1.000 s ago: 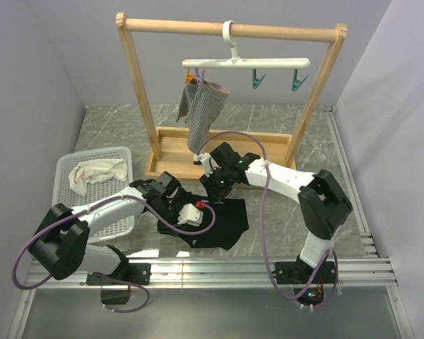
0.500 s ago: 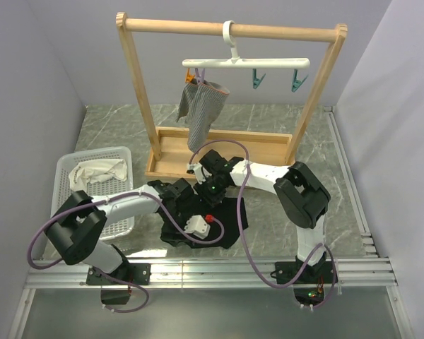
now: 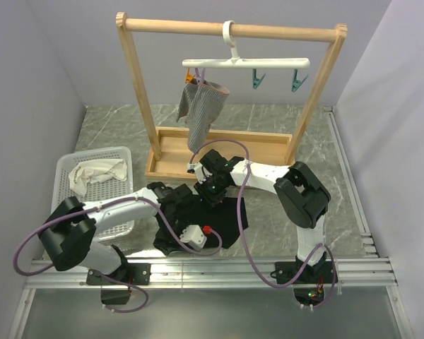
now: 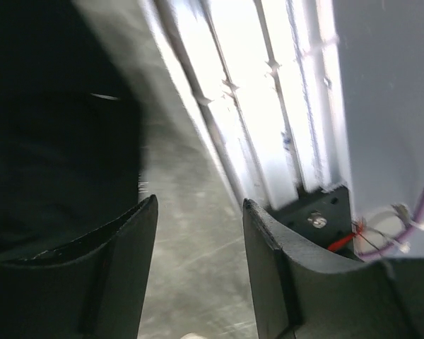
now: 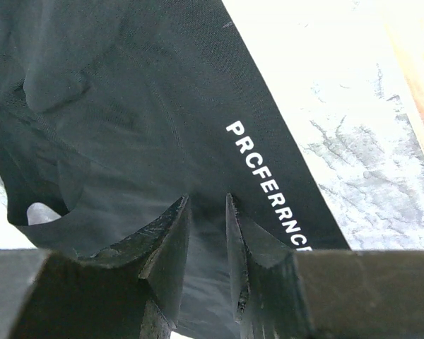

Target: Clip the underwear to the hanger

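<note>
Black soft fabric brief [image 3: 222, 215] lies crumpled on the grey marble-pattern table [image 3: 283, 127], near the front edge and between the two arms. It is well apart from the white plastic straight-bar hanger [image 3: 246, 63].

Right gripper [image 5: 206, 201] is down on the brief just beside the waistband with white lettering. Its jaws are narrow with black cloth between the tips. It looks like a pinch, though a real grip is hard to confirm from this angle.

Left gripper [image 4: 198, 205] has its jaws wide with only bare table between them. One finger [image 4: 120, 240] is at the edge of the brief.

The hanger hangs by its hook on the top bar of the wooden frame rack [image 3: 230, 28]. Two teal clips [image 3: 258, 80] on the hanger hold nothing. The grey striped cloth garment [image 3: 200, 106] hangs from the orange clip [image 3: 191, 74] at the hanger's left end.

White plastic basket [image 3: 92, 152] sits at the left with a cream-white cloth [image 3: 95, 173] inside.
</note>
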Tool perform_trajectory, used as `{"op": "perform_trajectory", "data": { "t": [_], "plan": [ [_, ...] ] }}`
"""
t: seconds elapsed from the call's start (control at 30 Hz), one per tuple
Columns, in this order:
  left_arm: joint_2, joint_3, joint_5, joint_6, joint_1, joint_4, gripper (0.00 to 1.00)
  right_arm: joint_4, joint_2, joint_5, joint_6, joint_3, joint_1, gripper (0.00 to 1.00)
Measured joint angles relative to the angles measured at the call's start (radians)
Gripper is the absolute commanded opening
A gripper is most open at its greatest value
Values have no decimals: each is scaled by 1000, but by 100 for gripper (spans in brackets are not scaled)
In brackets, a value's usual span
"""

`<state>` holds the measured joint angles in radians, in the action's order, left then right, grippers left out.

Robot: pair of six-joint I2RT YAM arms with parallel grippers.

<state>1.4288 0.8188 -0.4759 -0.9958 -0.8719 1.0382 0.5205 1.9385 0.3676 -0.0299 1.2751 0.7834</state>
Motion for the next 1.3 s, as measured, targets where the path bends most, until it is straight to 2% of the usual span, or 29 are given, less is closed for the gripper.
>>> {"op": "perform_trajectory", "data": {
  "t": [0.2,0.43,0.77,0.87,1.07,1.3],
  "plan": [
    [-64,52,-8,51,0,-70,59,-3,-2,0,0,-4,-1,35],
    [13,0,34,73,0,-193,60,-15,-12,0,0,-20,-3,36],
    [41,-16,16,48,-27,-143,60,-27,-27,-1,0,-41,-5,36],
    [-15,-7,-10,55,-42,-109,62,-26,-33,-5,0,-45,-5,38],
    [-179,78,-57,126,-44,-93,69,9,-83,-29,-1,-62,-5,49],
    [-406,122,-76,254,-44,-148,77,14,-342,-47,-3,-93,-8,63]
  ]
}}
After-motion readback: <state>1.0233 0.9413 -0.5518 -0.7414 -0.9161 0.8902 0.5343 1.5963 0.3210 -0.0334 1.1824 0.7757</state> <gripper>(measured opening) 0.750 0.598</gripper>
